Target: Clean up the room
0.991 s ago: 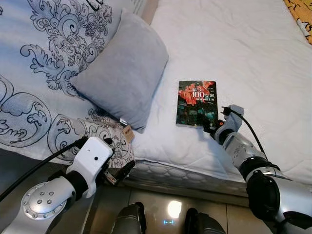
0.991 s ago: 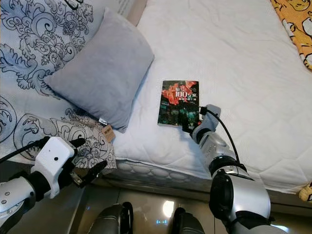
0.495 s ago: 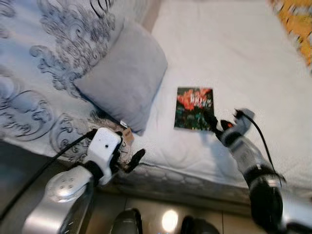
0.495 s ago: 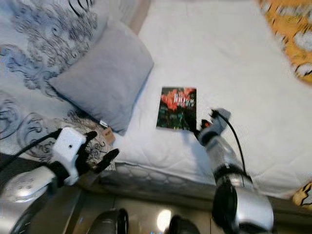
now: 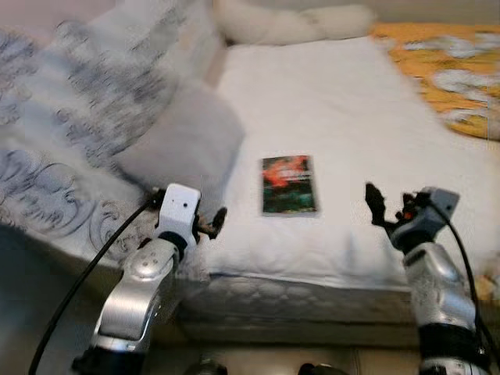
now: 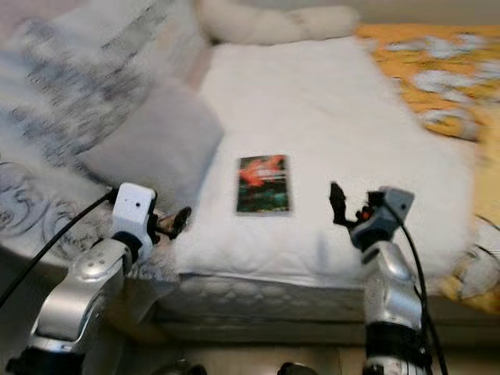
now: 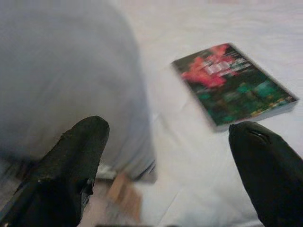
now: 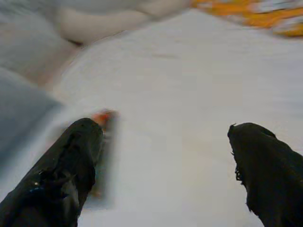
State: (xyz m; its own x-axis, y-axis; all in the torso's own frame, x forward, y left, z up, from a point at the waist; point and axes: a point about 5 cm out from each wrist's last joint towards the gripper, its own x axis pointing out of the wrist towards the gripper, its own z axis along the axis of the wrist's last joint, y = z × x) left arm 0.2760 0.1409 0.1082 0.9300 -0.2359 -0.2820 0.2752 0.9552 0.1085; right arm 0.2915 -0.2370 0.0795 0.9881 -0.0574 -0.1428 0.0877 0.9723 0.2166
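A dark book with a red and green cover (image 5: 287,183) lies flat on the white mattress (image 5: 336,101), just right of a grey pillow (image 5: 183,141). My right gripper (image 5: 387,207) hovers open over the mattress, off to the right of the book and apart from it; the right wrist view shows the book (image 8: 102,142) blurred beside one finger. My left gripper (image 5: 212,223) is open at the bed's near edge, by the pillow's lower corner. In the left wrist view the pillow (image 7: 61,71) and book (image 7: 234,87) lie ahead of the spread fingers (image 7: 85,142).
A blue-patterned duvet (image 5: 70,156) is heaped on the left of the bed. An orange blanket (image 5: 445,86) covers the far right side. A long white cushion (image 5: 289,23) lies along the far end. The mattress's front edge (image 5: 312,293) is just below my arms.
The view has tilted up and blurred. My right gripper has drawn away from the book's lower right corner toward the right. My left arm is still at the bed's edge beside the pillow.
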